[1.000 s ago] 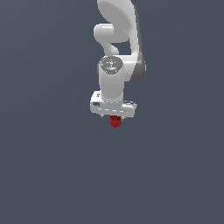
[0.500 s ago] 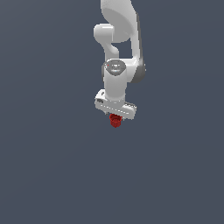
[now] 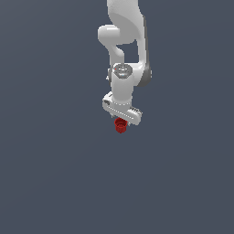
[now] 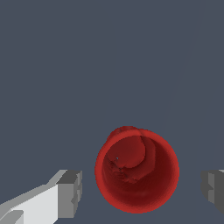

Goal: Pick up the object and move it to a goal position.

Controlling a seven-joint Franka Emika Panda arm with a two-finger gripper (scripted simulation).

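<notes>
Tool [image 3: 121, 119] sitting w/ fingers [image 4: 70, 193] spread, both clear of red cup [image 4: 136, 175] btwn them; not gripping yet. Pick-up & move to goal remaining.

Around the end effector [image 3: 120, 123] the exterior view showed plain dark grey on every side: lower half of the frame, left and right margins all open, with no other body but the red cup in them. The only solid mass besides the red cup was the arm [image 3: 124, 55] itself, running from the upper centre of the frame down to the wrist. In the wrist view the red object [image 4: 137, 169] sat between the two fingers [image 4: 70, 194], with a visible gap on each side. The upper two thirds of that frame were open grey.
</notes>
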